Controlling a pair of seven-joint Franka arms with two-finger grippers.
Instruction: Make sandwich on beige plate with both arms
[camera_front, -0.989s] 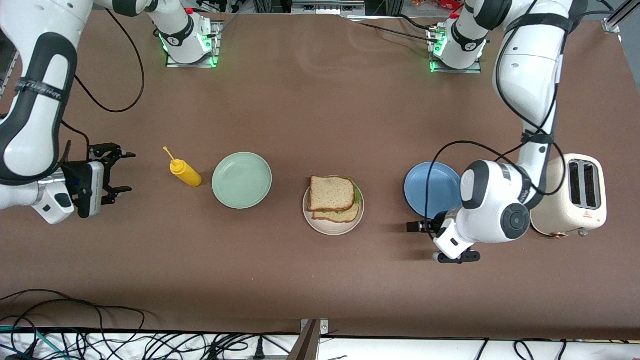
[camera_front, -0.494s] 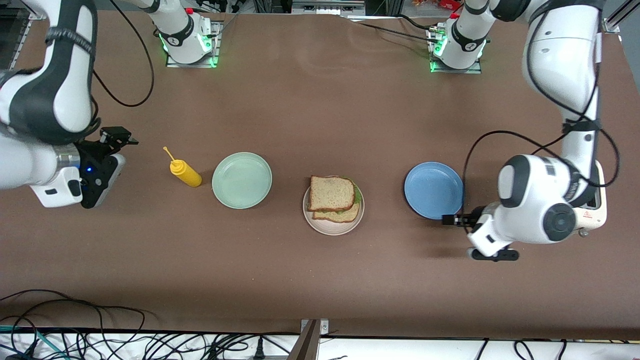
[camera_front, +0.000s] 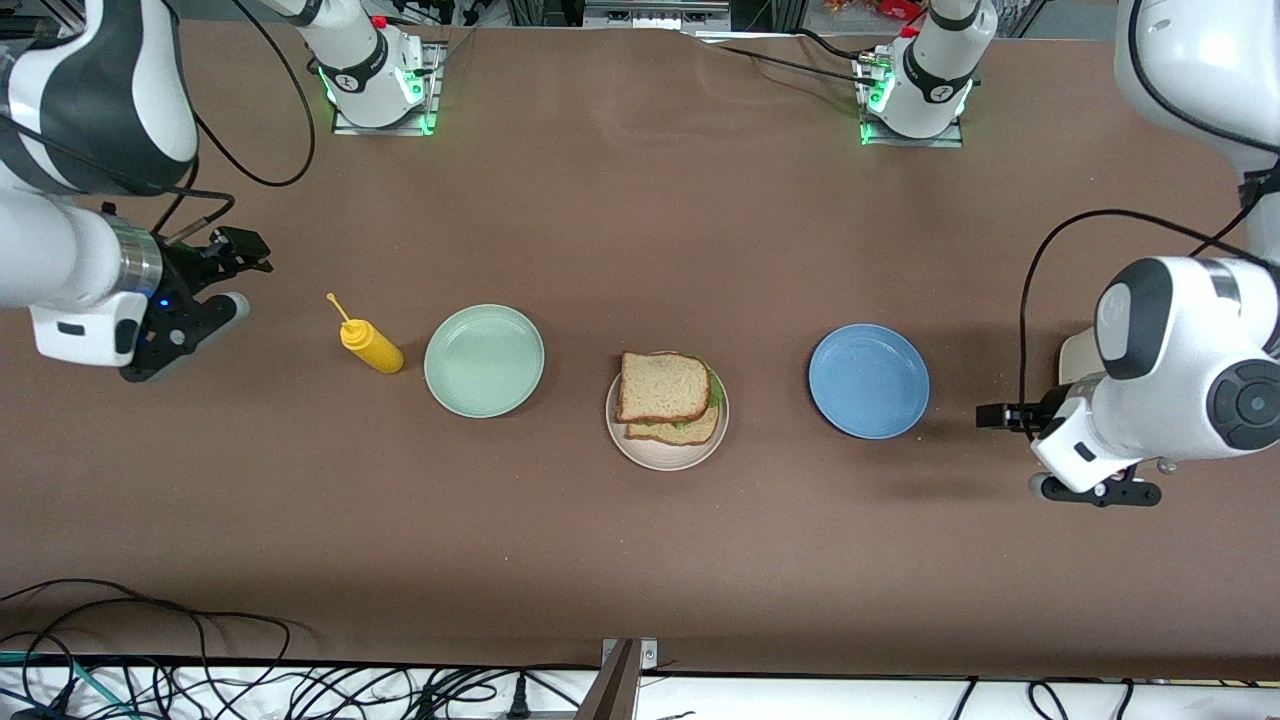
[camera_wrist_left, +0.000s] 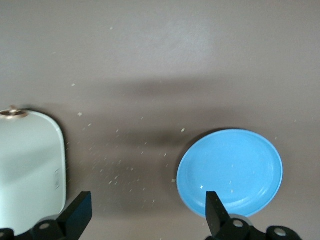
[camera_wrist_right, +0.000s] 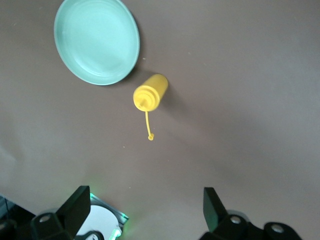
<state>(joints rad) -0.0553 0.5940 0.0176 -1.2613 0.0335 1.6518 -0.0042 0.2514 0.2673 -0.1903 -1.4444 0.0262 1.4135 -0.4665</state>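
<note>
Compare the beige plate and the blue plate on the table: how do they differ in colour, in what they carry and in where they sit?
Colour: the beige plate is off-white; the blue plate is bright blue.
Load: the beige plate carries the sandwich, bread with green lettuce showing between the slices; the blue plate carries nothing.
Place: the beige plate sits mid-table; the blue plate lies toward the left arm's end.
Shared: both are round, shallow and about the same size.

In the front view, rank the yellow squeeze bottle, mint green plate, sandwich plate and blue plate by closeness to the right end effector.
1. Yellow plastic squeeze bottle, toward the right arm's end, closest to the right end effector.
2. Round mint green plate, beside the bottle.
3. Round beige plate holding the sandwich, mid-table.
4. Round blue plate, toward the left arm's end.
</note>
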